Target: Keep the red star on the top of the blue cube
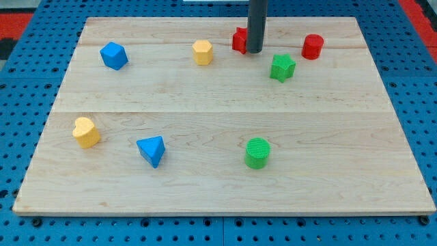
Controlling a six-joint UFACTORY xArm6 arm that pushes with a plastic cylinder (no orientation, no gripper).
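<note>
The red star (238, 39) lies near the view's top, just right of centre, partly hidden behind my rod. My tip (255, 51) rests on the board against the star's right side. The blue cube (113, 55) sits far off at the view's upper left, apart from the star. A yellow hexagon block (202, 52) lies between the cube and the star, just left of the star.
A green star (282, 67) and a red cylinder (313, 46) lie right of my tip. A yellow heart (86, 132), a blue triangle (151, 150) and a green cylinder (258, 152) lie along the view's lower half. The wooden board (218, 102) rests on a blue pegboard.
</note>
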